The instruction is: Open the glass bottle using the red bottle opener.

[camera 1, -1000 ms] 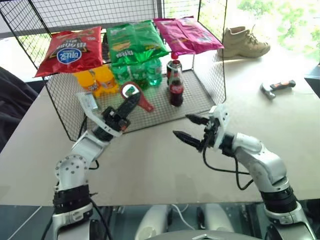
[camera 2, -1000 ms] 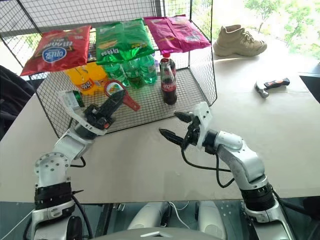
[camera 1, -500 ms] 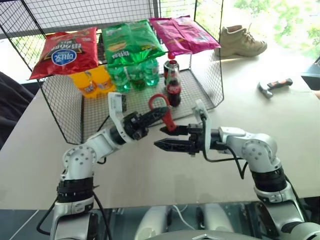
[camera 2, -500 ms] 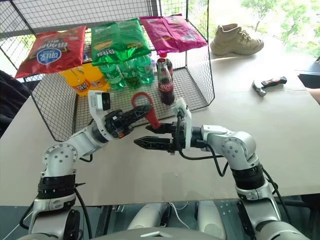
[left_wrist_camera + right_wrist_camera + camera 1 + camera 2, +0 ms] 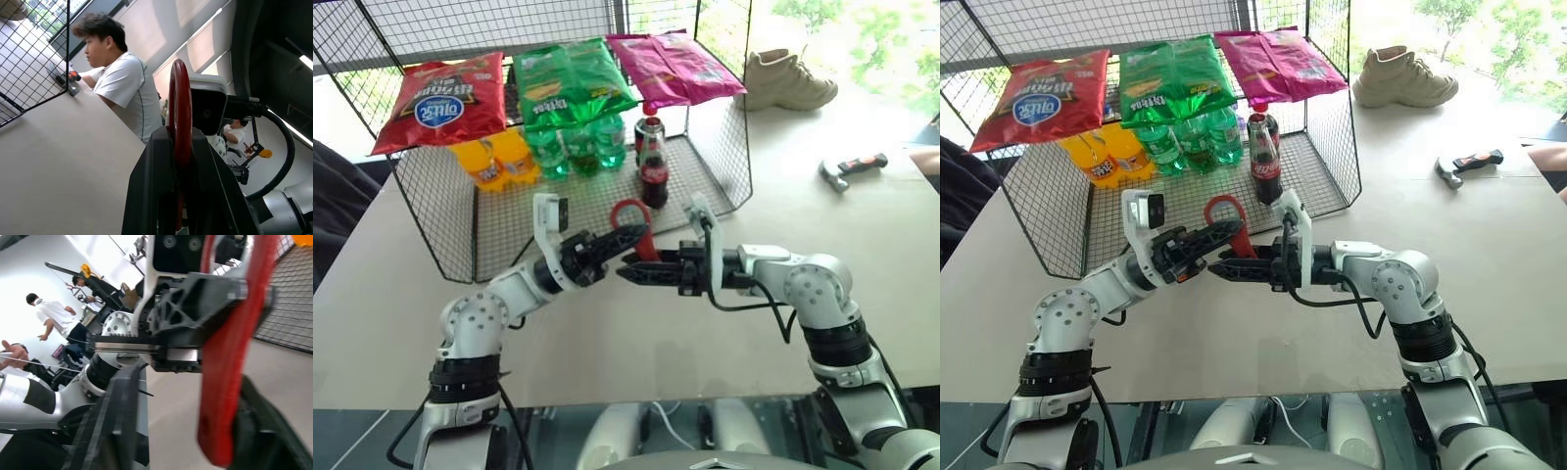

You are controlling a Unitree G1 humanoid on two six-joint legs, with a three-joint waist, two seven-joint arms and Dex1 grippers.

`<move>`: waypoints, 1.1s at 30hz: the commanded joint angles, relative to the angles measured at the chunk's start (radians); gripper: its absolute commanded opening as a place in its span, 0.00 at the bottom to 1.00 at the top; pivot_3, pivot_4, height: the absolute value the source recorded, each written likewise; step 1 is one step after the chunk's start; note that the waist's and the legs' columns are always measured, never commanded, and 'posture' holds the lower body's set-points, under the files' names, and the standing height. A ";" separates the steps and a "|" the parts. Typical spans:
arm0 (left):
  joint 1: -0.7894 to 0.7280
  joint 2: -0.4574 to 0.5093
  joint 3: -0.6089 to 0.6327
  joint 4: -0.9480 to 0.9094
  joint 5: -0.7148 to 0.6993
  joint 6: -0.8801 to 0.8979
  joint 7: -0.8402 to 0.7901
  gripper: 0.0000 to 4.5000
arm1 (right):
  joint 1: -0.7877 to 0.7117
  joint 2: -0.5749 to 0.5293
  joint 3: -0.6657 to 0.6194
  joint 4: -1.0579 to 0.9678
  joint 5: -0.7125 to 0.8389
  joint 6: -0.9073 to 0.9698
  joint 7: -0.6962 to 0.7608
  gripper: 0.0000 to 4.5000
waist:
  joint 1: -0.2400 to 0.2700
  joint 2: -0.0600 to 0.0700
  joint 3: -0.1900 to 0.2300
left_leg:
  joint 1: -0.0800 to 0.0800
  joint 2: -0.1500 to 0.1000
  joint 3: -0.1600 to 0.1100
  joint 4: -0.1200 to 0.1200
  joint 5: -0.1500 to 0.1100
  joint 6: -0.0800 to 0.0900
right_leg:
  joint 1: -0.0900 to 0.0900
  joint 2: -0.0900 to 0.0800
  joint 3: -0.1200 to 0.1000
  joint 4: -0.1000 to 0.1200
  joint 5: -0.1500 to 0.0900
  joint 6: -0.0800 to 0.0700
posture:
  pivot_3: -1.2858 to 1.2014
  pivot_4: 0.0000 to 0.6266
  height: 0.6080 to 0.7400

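Note:
The glass bottle (image 5: 654, 182) stands upright on the wire rack's floor, behind and apart from both grippers. The red bottle opener (image 5: 628, 211) hangs above the table in front of the rack, ring end up. My left gripper (image 5: 631, 236) is shut on it from the left; in the left wrist view the red bottle opener (image 5: 180, 112) rises edge-on from between those fingers (image 5: 151, 196). My right gripper (image 5: 628, 272) reaches in from the right and is closing on the handle just below. In the right wrist view the red bottle opener (image 5: 230, 357) lies against one finger.
The wire rack (image 5: 729, 147) carries crisp bags on top and holds green bottles (image 5: 578, 147), orange bottles (image 5: 499, 162) and a plastic cola bottle (image 5: 649, 129). A hammer (image 5: 854, 168) and a shoe (image 5: 788, 83) lie at the far right. A person (image 5: 122, 83) stands beyond the table.
The left gripper brought the opener right, off the rack, towards the right gripper. The right gripper turned to point left, came in under it, and its spread fingers are closing on the handle.

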 commanded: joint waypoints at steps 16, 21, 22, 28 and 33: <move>-0.005 -0.004 0.016 0.035 0.138 -0.107 -0.027 0.65 | 0.062 -0.100 0.003 -0.058 -0.062 -0.039 0.030 0.00 | 0.001 0.000 0.000 | 0.000 0.000 0.000 0.000 0.000 0.000 | 0.000 0.000 0.000 0.000 0.000 0.000 | 0.52 0.24 1.00; -0.003 -0.013 0.028 0.027 0.178 -0.146 -0.010 1.00 | 0.102 -0.139 -0.046 -0.051 -0.090 -0.072 0.000 0.00 | 0.002 0.000 0.000 | -0.001 0.000 0.000 0.000 0.000 0.000 | 0.000 0.000 0.001 -0.001 0.000 0.000 | 0.52 0.24 1.00; -0.001 -0.013 0.025 0.024 0.196 -0.162 -0.010 1.00 | 0.110 -0.141 -0.059 -0.046 -0.102 -0.087 -0.015 0.00 | 0.002 0.000 0.000 | -0.001 0.000 0.000 0.000 0.000 0.000 | 0.000 0.000 0.001 -0.001 0.000 0.000 | 0.52 0.24 1.00; -0.065 -0.082 -0.052 0.143 0.594 -0.579 0.107 1.00 | 0.127 -0.112 -0.121 0.027 -0.348 -0.400 -0.165 0.00 | 0.013 0.000 0.000 | 0.000 0.000 0.000 0.000 0.000 0.000 | 0.000 0.000 0.002 -0.001 0.000 0.000 | 0.52 0.24 1.00; -0.166 -0.146 -0.094 0.341 0.812 -0.873 0.166 1.00 | 0.116 -0.075 -0.045 0.115 -0.579 -0.683 -0.214 0.00 | 0.019 0.000 0.000 | -0.001 0.000 0.002 0.000 0.000 0.000 | 0.000 0.000 0.000 -0.001 0.001 0.000 | 0.52 0.24 1.00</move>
